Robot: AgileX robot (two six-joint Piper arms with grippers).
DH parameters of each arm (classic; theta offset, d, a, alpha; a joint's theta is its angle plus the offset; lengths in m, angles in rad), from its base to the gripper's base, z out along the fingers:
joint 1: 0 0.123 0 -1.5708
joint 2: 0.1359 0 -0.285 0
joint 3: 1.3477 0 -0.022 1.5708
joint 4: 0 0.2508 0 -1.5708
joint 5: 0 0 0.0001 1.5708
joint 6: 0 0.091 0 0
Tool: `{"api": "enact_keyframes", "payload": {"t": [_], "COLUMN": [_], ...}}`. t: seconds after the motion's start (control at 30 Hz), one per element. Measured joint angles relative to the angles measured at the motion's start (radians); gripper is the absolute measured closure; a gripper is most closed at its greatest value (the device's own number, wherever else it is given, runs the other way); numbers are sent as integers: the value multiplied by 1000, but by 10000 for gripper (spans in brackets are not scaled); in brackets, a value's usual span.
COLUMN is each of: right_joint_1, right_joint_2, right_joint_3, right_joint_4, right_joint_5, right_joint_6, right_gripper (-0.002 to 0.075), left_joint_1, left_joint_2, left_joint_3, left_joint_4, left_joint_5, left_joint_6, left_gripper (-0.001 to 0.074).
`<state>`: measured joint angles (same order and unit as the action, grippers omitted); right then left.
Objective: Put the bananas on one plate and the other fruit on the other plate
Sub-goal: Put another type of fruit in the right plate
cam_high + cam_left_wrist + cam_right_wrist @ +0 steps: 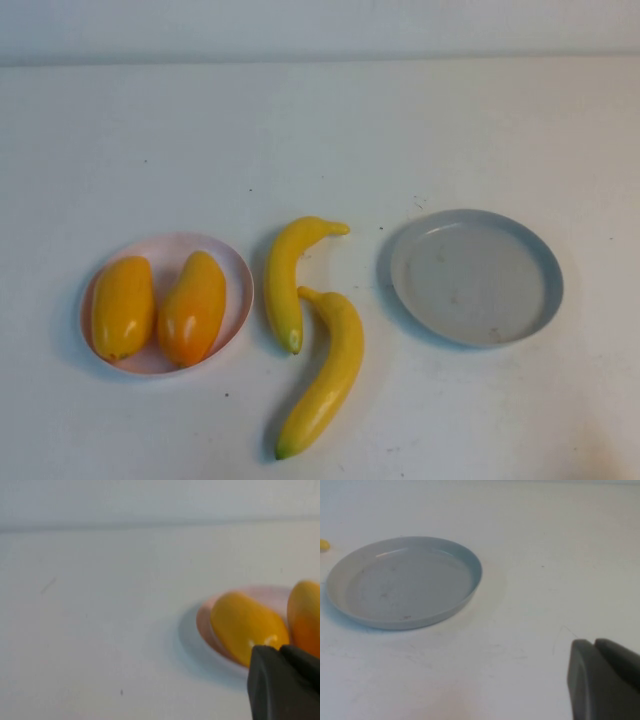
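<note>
Two yellow bananas lie on the table between the plates, one [285, 280] curved upright and one [325, 375] nearer me. Two plump orange-yellow fruits [124, 307] [192, 307] lie side by side on the pale pink plate [170, 245] at the left. The grey-blue plate [475, 277] at the right holds nothing. Neither arm shows in the high view. My left gripper [280, 650] is shut and empty, short of the pink plate [260, 592] and its fruit [245, 625]. My right gripper [595, 642] is shut and empty, off to the side of the grey-blue plate [405, 582].
The white table top runs to a back edge against a pale wall [320, 30]. A banana tip [323, 544] shows at the edge of the right wrist view beyond the grey-blue plate.
</note>
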<state>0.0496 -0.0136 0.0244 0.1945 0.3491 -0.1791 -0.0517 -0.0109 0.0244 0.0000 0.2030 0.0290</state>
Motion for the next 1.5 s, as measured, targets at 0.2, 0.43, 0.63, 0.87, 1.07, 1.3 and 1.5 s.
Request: {"api": "enact_keyframes", "payload": {"t": [0.2,0.43,0.63,0.87,1.07,1.3,1.5], "right_joint_1": [0,0,0,0,0,0,0], "right_joint_2": [0,0,0,0,0,0,0], "right_joint_3": [0,0,0,0,0,0,0], "right_joint_4": [0,0,2,2,2,149,438], "right_joint_5": [0,0,0,0,-6,-147,-335], "right_joint_6": [0,0,0,0,0,0,0], "right_gripper": [743,743,743,743,743,743,743], "left_joint_1": [0,0,0,0,0,0,0], "left_joint_2": [0,0,0,0,0,0,0], "left_joint_3": [2,2,2,2,2,2,2], "left_joint_4": [16,16,16,17,19,19,19], "left_joint_5": [167,167,167,169,169,169,171], "left_joint_6": [0,0,0,0,0,0,0], "left_gripper": [738,738,738,738,738,738,738]}}
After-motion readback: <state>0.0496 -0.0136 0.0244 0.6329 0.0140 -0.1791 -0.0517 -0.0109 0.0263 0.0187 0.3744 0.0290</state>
